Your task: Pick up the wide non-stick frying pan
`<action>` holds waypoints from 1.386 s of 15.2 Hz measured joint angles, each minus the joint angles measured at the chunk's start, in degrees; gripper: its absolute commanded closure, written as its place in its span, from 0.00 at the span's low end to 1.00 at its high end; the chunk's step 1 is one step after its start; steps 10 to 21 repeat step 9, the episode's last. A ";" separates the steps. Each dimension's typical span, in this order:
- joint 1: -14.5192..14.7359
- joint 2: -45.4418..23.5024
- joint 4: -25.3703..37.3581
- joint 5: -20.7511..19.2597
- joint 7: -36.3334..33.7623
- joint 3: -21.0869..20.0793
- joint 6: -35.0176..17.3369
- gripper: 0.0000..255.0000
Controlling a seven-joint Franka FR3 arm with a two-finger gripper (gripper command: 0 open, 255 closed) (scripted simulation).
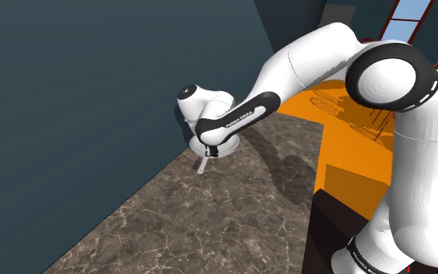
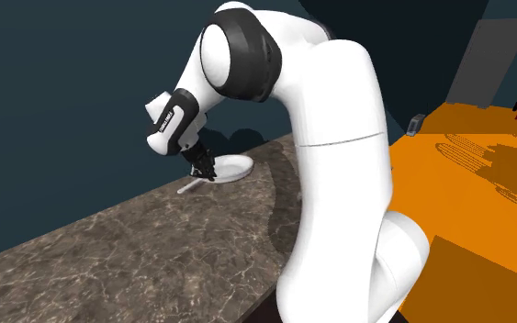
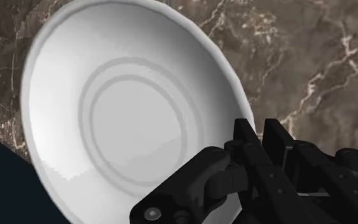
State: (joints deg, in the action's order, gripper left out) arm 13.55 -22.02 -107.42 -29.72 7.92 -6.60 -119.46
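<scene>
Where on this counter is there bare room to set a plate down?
The long stretch of the marbled counter from the white pan toward the shoulder view's lower left is bare. It is crowded by the dark wall, where the gripper is at the pan.

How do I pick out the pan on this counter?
Follow the dark marbled counter to its far end against the blue-grey wall. The pan lies there, shallow and round with a thin handle. It is plain white, stark against the dark stone.
</scene>
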 measured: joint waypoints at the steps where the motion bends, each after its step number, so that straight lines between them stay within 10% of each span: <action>1: -0.09 0.47 0.15 0.20 0.40 -0.04 0.51 1.00; 21: -0.08 3.48 1.79 1.68 2.59 -0.55 4.74 1.00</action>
